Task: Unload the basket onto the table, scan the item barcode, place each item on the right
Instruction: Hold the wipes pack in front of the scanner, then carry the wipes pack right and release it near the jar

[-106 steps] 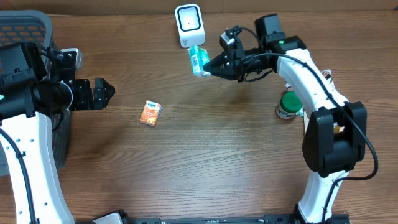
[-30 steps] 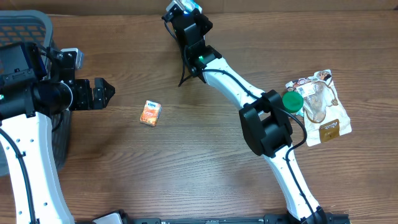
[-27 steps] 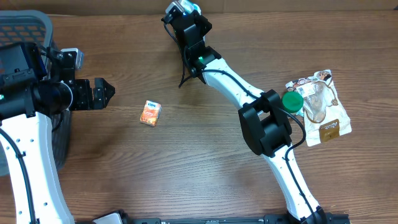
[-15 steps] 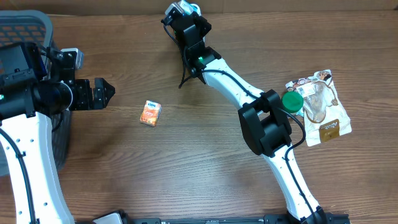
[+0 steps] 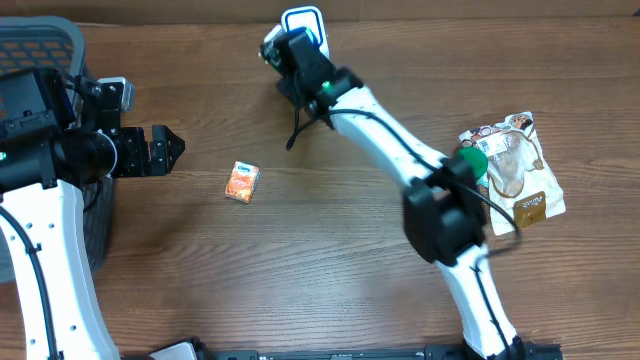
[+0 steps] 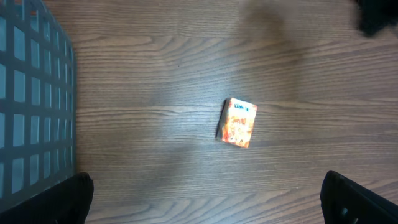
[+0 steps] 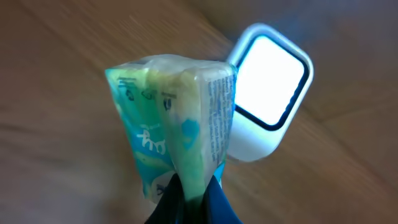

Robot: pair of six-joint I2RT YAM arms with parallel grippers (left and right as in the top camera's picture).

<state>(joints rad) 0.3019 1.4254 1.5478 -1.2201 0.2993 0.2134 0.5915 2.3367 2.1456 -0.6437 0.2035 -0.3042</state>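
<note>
Plainly, the right claw point(image 7: 189, 202) is pinched tight on the bottom seam of a soft green-and-white packet point(image 7: 174, 124), which stands upright above the fingertips in the wrist view. Fine print runs down the packet's side panel. I cannot tell whether a barcode is among it, nor which face carries one.

Just beside the packet, up and to its right in that view, is the white scanner point(image 7: 270, 93) with its window lit. The packet's upper corner overlaps the scanner's edge in the picture, but whether they touch cannot be told. From overhead the right arm reaches across to the far edge of the surface point(image 5: 330, 260), and its wrist hides the packet there, with only the scanner's top showing.

The left claw point(image 5: 168, 148) hangs with its jaws spread wide and nothing between them, well apart from the scanner. A small orange box point(image 6: 238, 122) lies flat on the wood below it, and a grey basket point(image 6: 31, 93) stands to one side. Near the right arm's base sit a green-lidded jar point(image 5: 470, 162) and a snack bag point(image 5: 515, 175).

As I judge it, pickup and carry are done and the packet is being carried away from the scanner. What remains is setting the packet down.
</note>
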